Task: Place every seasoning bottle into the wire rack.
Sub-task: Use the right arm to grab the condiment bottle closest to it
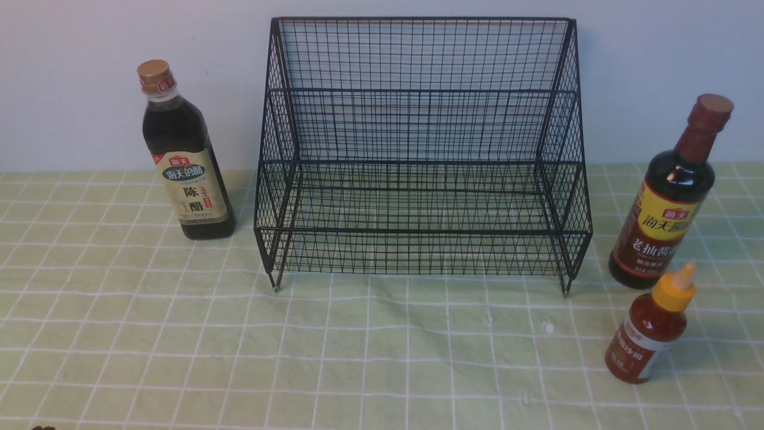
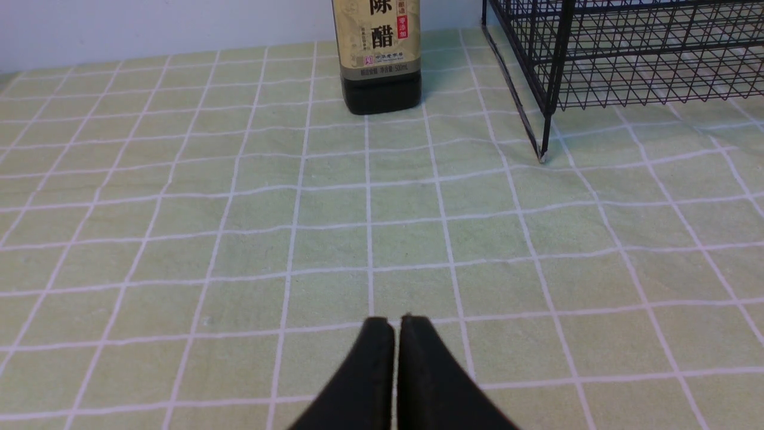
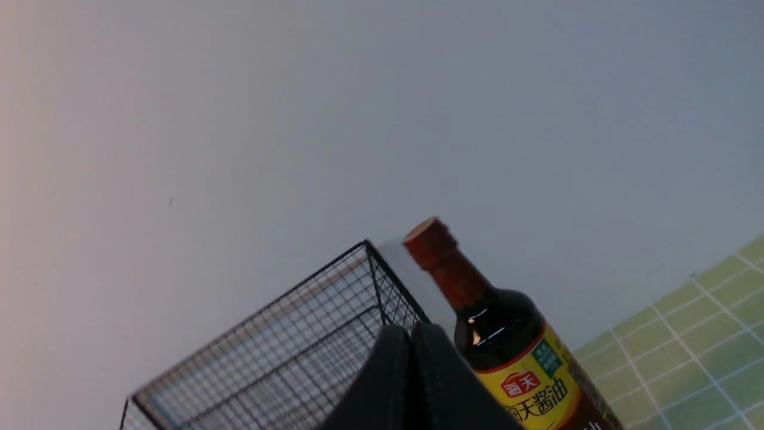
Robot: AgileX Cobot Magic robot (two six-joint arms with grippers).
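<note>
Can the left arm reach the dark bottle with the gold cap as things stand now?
Probably yes. Only bare tablecloth lies between the shut left gripper and the gold-capped bottle; the wire rack stands aside. The jaws must open first.

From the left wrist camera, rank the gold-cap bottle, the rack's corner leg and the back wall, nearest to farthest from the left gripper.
1. The wire rack's corner leg: ahead, right of the left gripper.
2. The gold-cap bottle: straight ahead, farther back.
3. The back wall: behind the bottle.
</note>
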